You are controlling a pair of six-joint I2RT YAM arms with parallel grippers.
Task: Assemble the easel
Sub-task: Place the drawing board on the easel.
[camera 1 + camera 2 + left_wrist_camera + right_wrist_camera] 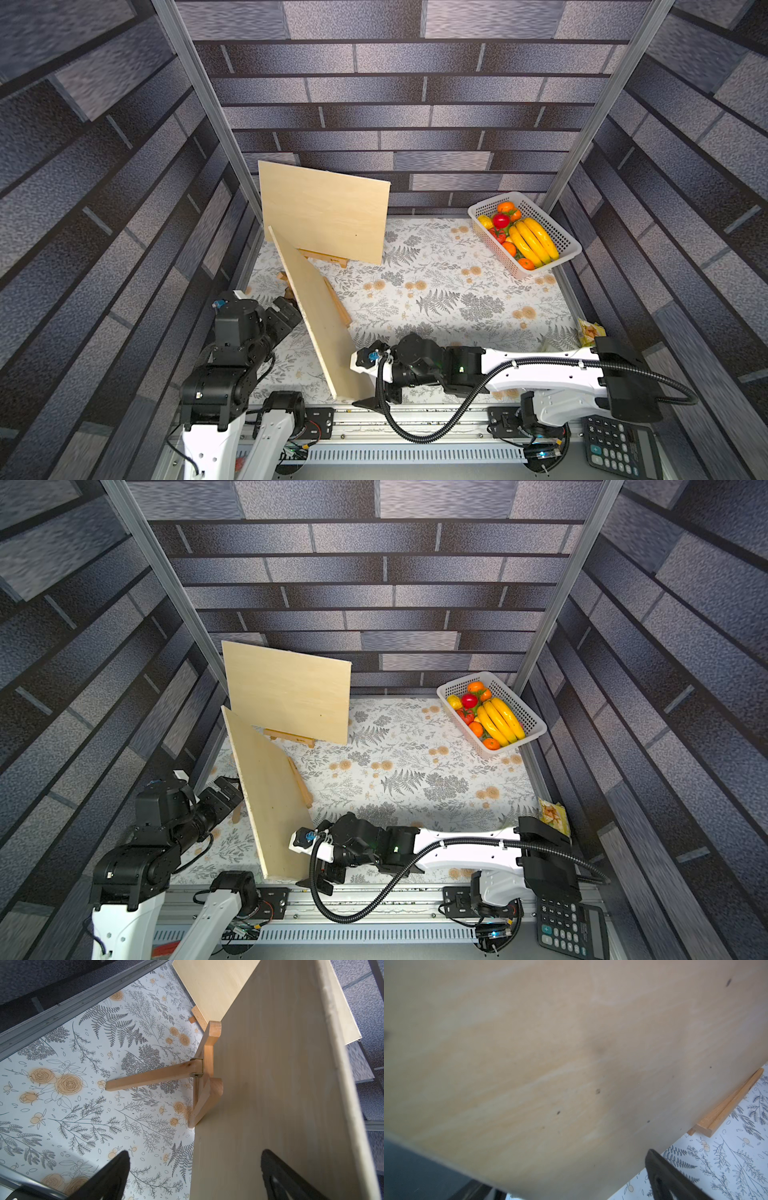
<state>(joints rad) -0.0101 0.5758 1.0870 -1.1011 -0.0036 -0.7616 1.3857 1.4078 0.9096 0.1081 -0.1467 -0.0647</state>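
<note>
Left jaws: spread wide, holding nothing. In the left wrist view both fingers [112, 1174] show at the bottom of the frame, and the near plywood board [270, 1088] has its edge between them. Whether they straddle it or only line up with it, cannot tell.

Right jaws: also spread, holding nothing. One finger [664, 1172] is sharp at lower right. The other is a dark blur at lower left, behind the board face, which fills nearly the whole right wrist view. Contact: cannot tell.

Key relation, from both top views: the near plywood board [324, 324] stands tilted on its long edge. Its long axis runs diagonally from left of centre down to the lower centre. The left jaws sit to its left, about halfway along its back face. The right jaws sit at its lower end, on the front face. Both are close, the right seemingly closer.

Support: the near easel [205, 1068] backs this board, with its hinged rear leg [149, 1080] swung out onto the counter [457, 299]. Its ledge strip [726, 1105] shows under the board's lower edge.

Count:
- Plywood boards: 2. The far board [324, 212] stands at upper centre-left.
- Easels: 2. The far easel [324, 259] shows beneath the far board.
- Fruit basket [552, 232]: 1
- Calculator [619, 449]: 1

Judgement: the near board looks seated or nearly so, and any correction would push along that diagonal.
</note>
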